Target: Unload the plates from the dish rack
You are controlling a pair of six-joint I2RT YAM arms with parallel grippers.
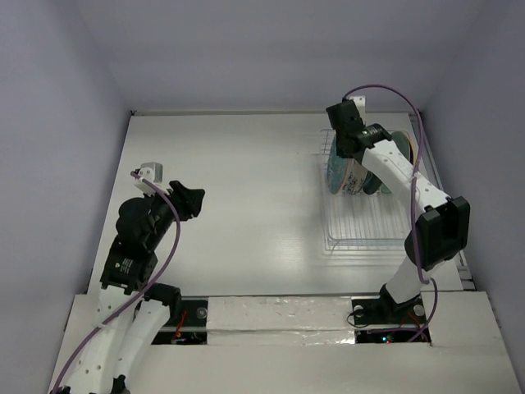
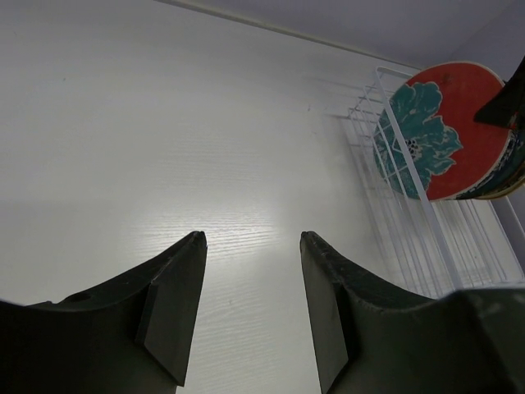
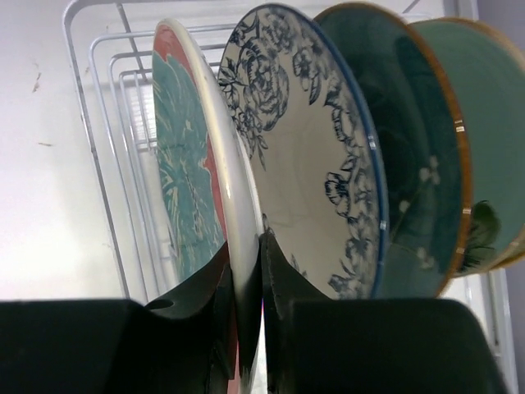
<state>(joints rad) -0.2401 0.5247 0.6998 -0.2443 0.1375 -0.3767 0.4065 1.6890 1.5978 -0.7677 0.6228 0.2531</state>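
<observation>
Teal-and-red floral plate (image 3: 184, 205) — rim nipped inside the right pincer (image 3: 246, 248).

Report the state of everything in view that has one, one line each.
left end effector, open, empty, above the table.
right end effector, shut on the floral plate at its rim.
floral plate, upright in the dish rack, gripped.
blue-patterned plate, upright, next behind it, not gripped.
dark teal plate, upright, not gripped.
pale green plate, upright, not gripped.
dish rack, on the table, plates at its far end.
</observation>
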